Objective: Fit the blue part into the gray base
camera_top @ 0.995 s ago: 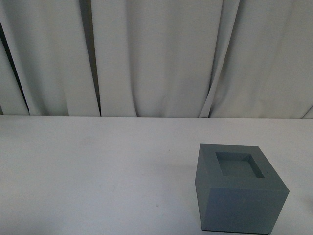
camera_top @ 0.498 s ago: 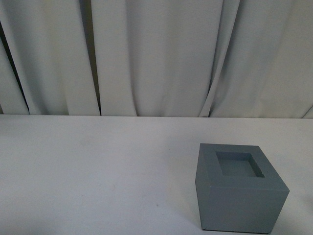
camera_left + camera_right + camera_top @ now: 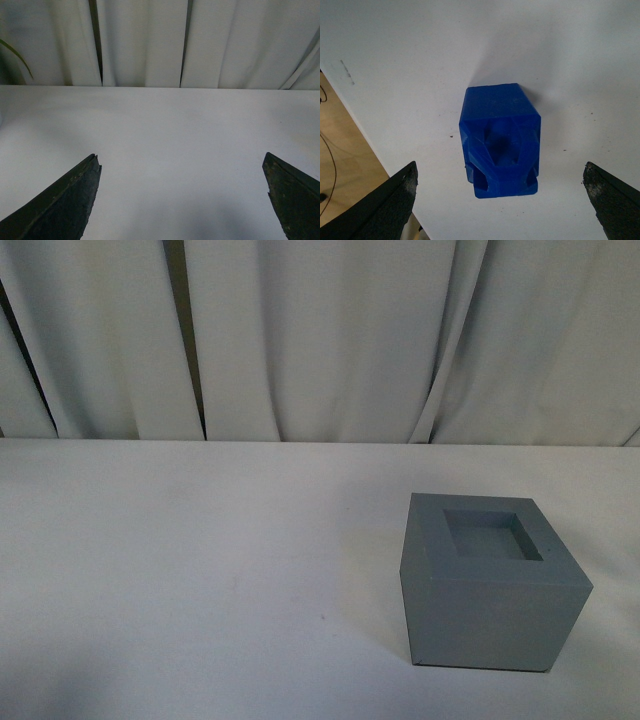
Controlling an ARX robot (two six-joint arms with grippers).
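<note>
My right hand (image 3: 500, 172) hangs open above the blue part (image 3: 499, 125); closing off-centre could knock it toward the tabletop (image 3: 420, 50) edge.

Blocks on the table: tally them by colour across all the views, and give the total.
Blue block: 1
Gray block: 1
Total: 2
</note>
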